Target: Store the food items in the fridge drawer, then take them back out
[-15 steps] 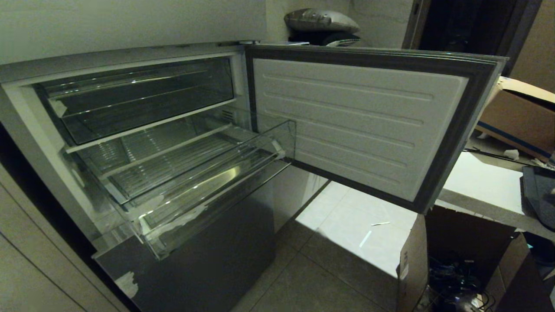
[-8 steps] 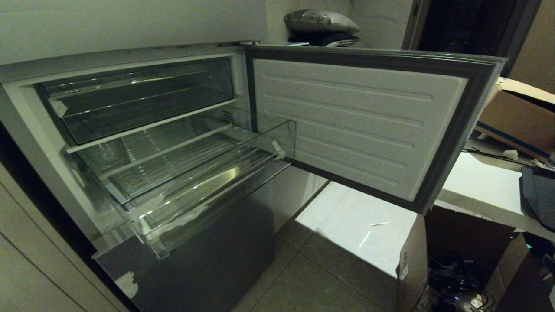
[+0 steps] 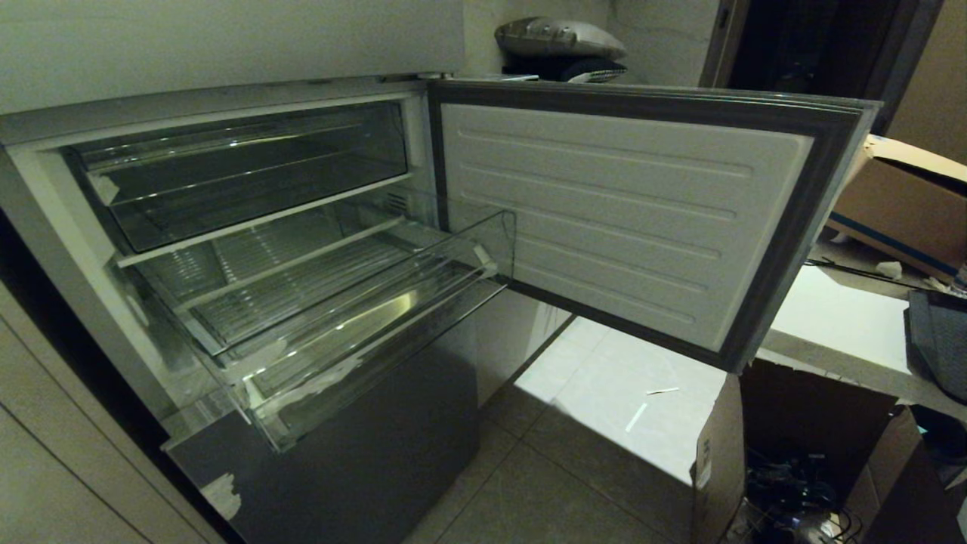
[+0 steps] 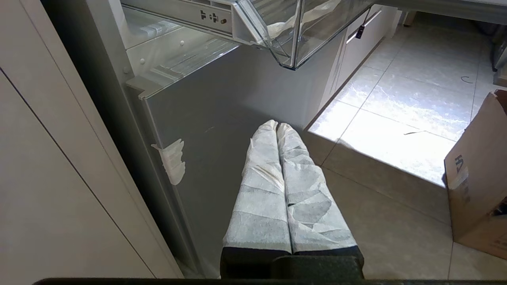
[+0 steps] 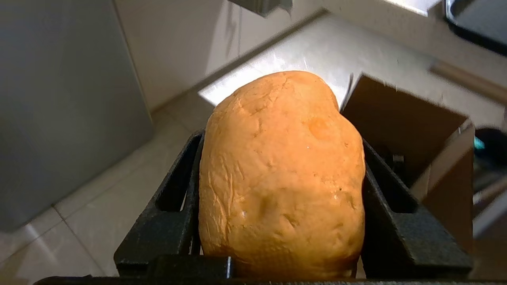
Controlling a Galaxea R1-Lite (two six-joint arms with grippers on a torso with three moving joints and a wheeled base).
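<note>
A tan-brown potato-like food item (image 5: 281, 178) sits between the black fingers (image 5: 186, 174) of my right gripper (image 5: 282, 144), which is shut on it above the tiled floor, near a cardboard box. This gripper does not show in the head view. The fridge drawer (image 3: 363, 363), a clear ribbed bin, is pulled out of the open fridge and holds nothing I can see. Its front corner (image 4: 293, 35) also shows in the left wrist view. My left gripper (image 4: 276, 126), with white-wrapped fingers, hangs shut and empty low in front of the grey lower door.
The fridge door (image 3: 619, 211) stands swung open to the right. A shallower smoky bin (image 3: 242, 174) sits above the drawer. The grey steel lower panel (image 3: 340, 453) is below it. An open cardboard box (image 3: 718, 453) and a white counter (image 3: 838, 317) stand to the right.
A dark blurred shape at the head view's right edge is still in sight. The fridge, its door and the drawer stand as before.
</note>
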